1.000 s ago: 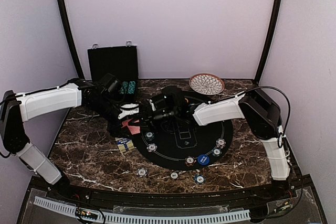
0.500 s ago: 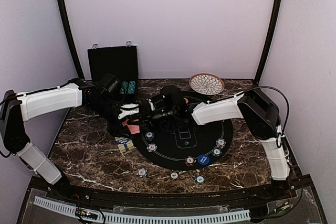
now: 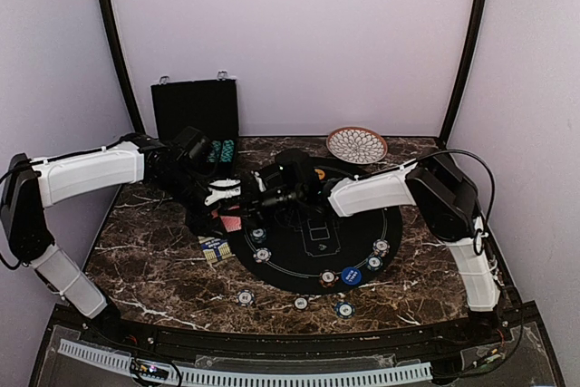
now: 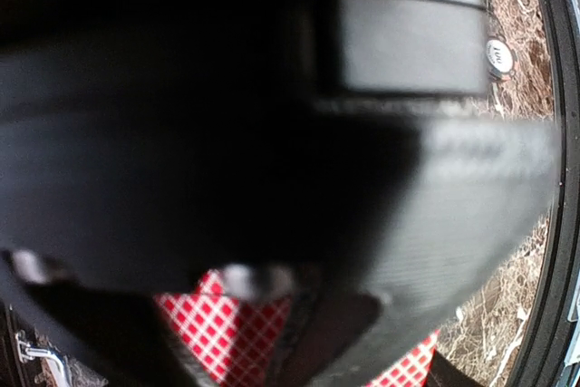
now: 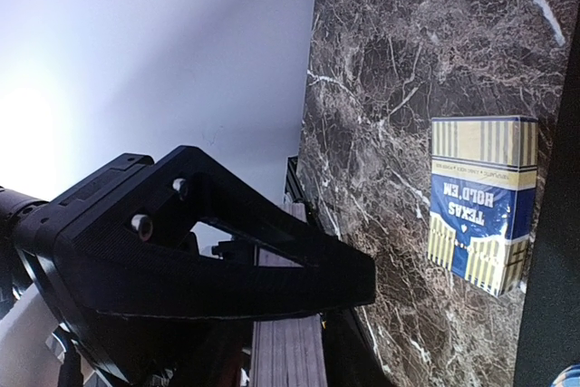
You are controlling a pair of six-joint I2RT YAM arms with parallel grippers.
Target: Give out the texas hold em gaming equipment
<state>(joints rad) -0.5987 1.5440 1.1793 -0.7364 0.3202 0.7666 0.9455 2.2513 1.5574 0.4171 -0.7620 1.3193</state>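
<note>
As left claw (image 3: 230,198) hovers, red cards (image 3: 232,222) beside.

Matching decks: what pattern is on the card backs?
The card backs are red-and-white checked, clearest in left wrist view.

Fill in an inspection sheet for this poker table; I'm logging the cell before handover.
Surface: dark marbled table with a round black mat.
Job's things: striped chips on the mat and the table; blue button; red-backed cards at the mat's left edge; card box.
Clutter: open black case; patterned plate.
Grippers: left gripper and right gripper meet above the cards; open or shut cannot be told.
Cables: black cable loops off the right arm.
Surroundings: pale walls; black upright posts; white slotted strip along the front edge.
</note>
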